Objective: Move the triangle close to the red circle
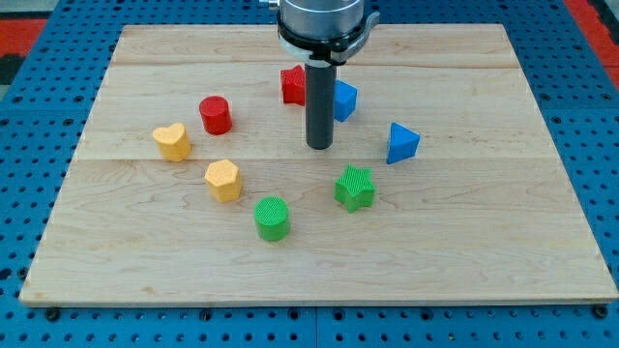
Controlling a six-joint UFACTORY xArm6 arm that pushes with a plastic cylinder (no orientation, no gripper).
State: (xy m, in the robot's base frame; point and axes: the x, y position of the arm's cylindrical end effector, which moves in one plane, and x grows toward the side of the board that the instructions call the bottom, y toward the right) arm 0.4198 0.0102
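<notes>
The blue triangle (401,143) lies at the view's right of centre on the wooden board (464,251). The red circle (215,114), a short cylinder, stands at the view's left of centre. My tip (319,146) rests on the board between them, about 85 px left of the triangle and about 110 px right of the red circle, touching neither. The rod rises from the tip toward the view's top and hides part of another red block (292,85) behind it.
A blue block (345,100) sits just right of the rod. A yellow heart (172,141) and a yellow block (222,180) lie at the left. A green cylinder (272,217) and a green star (355,188) lie below the tip.
</notes>
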